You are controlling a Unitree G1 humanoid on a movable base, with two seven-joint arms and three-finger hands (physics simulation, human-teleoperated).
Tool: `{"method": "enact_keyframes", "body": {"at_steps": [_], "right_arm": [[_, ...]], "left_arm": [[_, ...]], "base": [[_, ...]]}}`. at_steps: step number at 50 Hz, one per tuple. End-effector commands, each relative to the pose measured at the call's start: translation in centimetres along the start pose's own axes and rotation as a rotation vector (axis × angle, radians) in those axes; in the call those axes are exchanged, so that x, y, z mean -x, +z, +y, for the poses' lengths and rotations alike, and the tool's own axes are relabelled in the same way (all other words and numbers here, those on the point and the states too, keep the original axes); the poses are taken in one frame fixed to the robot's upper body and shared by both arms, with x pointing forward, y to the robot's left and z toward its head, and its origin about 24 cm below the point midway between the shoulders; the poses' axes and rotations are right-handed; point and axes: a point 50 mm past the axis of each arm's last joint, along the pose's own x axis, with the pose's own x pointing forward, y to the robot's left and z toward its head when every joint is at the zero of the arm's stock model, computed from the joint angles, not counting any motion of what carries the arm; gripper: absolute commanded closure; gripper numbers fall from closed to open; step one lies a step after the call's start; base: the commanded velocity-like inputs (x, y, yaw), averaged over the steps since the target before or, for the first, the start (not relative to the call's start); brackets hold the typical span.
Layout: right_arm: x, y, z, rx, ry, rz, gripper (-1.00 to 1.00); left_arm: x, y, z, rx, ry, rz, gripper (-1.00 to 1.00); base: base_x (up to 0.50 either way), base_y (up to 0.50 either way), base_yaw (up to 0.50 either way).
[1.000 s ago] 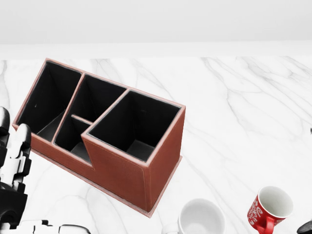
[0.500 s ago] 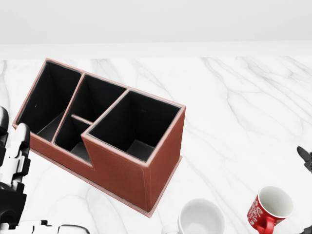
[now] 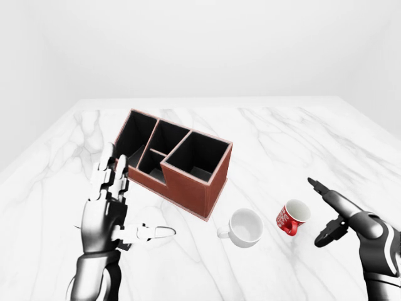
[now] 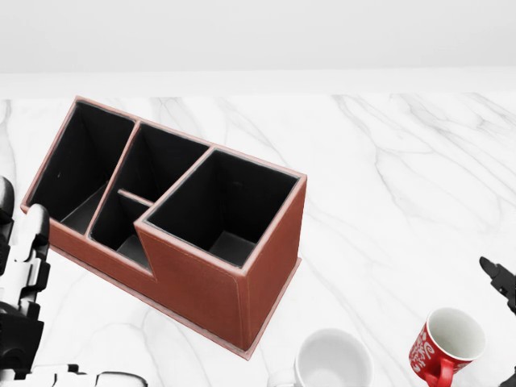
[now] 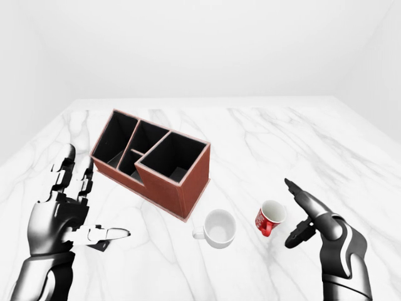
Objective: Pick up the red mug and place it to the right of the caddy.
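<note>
The red mug (image 3: 292,217) stands on the white marble table (image 3: 282,138), tilted, its handle toward the bottom of the view; it also shows in the head view (image 4: 446,347). The brown caddy (image 3: 174,161) with black compartments stands to its left. My right hand (image 3: 332,210) is open just right of the mug, fingers spread, not touching it. My left hand (image 3: 116,200) is open and empty, raised at the left, below-left of the caddy.
A white mug (image 3: 244,227) stands between the caddy and the red mug, near the caddy's lower right corner. The table's far edge meets a plain white wall.
My right hand has come in from the right edge of the head view toward the red mug. The mugs, caddy and left hand have not moved.
</note>
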Motion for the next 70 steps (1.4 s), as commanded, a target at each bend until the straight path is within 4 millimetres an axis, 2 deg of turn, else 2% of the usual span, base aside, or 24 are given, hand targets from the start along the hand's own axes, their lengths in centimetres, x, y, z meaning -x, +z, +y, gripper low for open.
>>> {"method": "enact_keyframes", "body": {"at_steps": [1,6,11,23,38,46,57,70], "right_arm": [[-0.5,-0.2,-1.0,0.067,0.001,0.049,-1.00],[-0.5,-0.4,-1.2,0.066,0.002,0.059,-1.00],[-0.4,0.3,-1.9,0.065,-0.029,0.054,-1.00],[-1.9,0.9,-2.3,0.119,0.000,0.080,-1.00],[-2.5,2.8,-1.3,0.201,0.012,0.058,-1.00],[-2.3,2.5,-0.6,0.226,0.012,0.074,-1.00],[-2.0,3.4,-0.9,0.234,-0.002,0.051,-1.00],[-3.2,3.8,-0.9,0.262,0.013,0.065,-1.00]], "left_arm": [[0.0,0.0,0.0,-0.002,-0.001,0.001,-1.00],[0.1,0.2,0.0,-0.001,-0.001,-0.007,-1.00],[0.0,0.2,0.0,-0.001,0.001,-0.006,-1.00],[0.0,0.1,0.1,-0.002,0.004,-0.004,-1.00],[0.0,0.4,0.3,-0.005,0.009,-0.021,-1.00],[0.0,0.5,0.1,-0.005,0.002,-0.023,-1.00],[0.0,0.4,0.0,-0.004,0.001,-0.016,-1.00],[-0.1,0.1,0.1,-0.003,0.003,-0.006,-1.00]], "base": [[0.00,0.00,0.00],[0.00,0.00,0.00],[0.00,0.00,0.00],[0.00,0.00,0.00],[0.00,0.00,0.00],[0.00,0.00,0.00],[0.00,0.00,0.00],[0.00,0.00,0.00]]}}
